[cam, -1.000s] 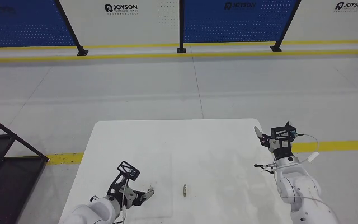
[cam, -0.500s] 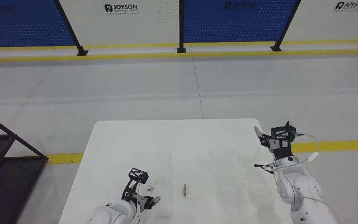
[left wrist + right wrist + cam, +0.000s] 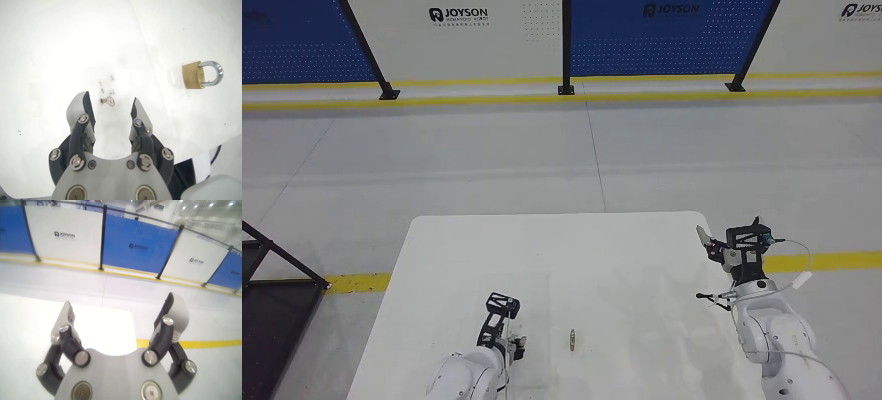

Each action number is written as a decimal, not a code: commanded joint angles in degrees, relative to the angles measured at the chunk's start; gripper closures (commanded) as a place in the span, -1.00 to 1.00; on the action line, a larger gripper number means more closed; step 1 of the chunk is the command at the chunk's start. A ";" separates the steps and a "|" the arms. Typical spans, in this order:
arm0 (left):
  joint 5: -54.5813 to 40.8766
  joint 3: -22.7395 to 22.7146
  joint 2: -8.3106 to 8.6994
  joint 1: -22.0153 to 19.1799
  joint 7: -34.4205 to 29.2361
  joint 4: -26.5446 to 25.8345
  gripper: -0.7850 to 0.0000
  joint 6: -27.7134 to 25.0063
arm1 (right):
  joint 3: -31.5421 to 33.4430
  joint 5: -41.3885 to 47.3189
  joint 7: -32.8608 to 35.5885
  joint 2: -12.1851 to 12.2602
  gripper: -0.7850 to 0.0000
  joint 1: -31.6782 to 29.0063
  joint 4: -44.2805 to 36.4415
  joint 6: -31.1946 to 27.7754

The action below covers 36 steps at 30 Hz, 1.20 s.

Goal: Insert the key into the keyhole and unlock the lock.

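A small silver key point(image 3: 110, 100) lies flat on the white table point(image 3: 592, 260). My left gripper point(image 3: 110, 97) hangs just above it, open, with one finger on each side of the key and not touching it. In the top view the left gripper point(image 3: 510, 345) is near the table's front edge. A brass padlock point(image 3: 193, 77) with a silver shackle lies on its side a short way from the key; from above the padlock point(image 3: 571, 340) sits to the right of the left gripper. My right gripper point(image 3: 119, 299) is open and holds nothing, raised at the table's right edge point(image 3: 722, 248).
Small dark specks mark the table point(image 3: 56, 47) around the key. Beyond the table are a grey floor with yellow lines point(image 3: 572, 98) and a blue and white fence point(image 3: 662, 35). A dark frame point(image 3: 272, 265) stands left of the table.
My left arm has moved right along the table's front, towards the padlock, and its gripper has turned down over the key. The right arm has not moved.
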 commanded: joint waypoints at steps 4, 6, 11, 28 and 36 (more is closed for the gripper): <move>1.92 1.55 -0.30 -0.94 0.30 1.53 0.04 1.59 | 0.00 0.00 0.00 0.00 -1.00 0.00 0.00 0.00; 2.03 1.98 -0.43 -1.46 0.18 2.06 0.06 1.86 | 0.00 0.00 0.00 0.00 -1.00 0.00 0.00 0.00; 2.64 2.82 -0.71 -2.60 -0.52 3.01 0.11 2.67 | 0.00 0.00 0.00 0.00 -1.00 0.00 0.00 0.00; 2.29 2.19 -1.10 -3.34 -1.40 4.37 0.67 3.52 | 0.00 0.00 0.00 0.00 -1.00 0.00 0.00 0.00; 1.13 0.39 -0.95 -2.09 -0.99 3.21 1.00 2.77 | 0.00 0.00 0.00 0.00 -1.00 0.00 0.00 0.00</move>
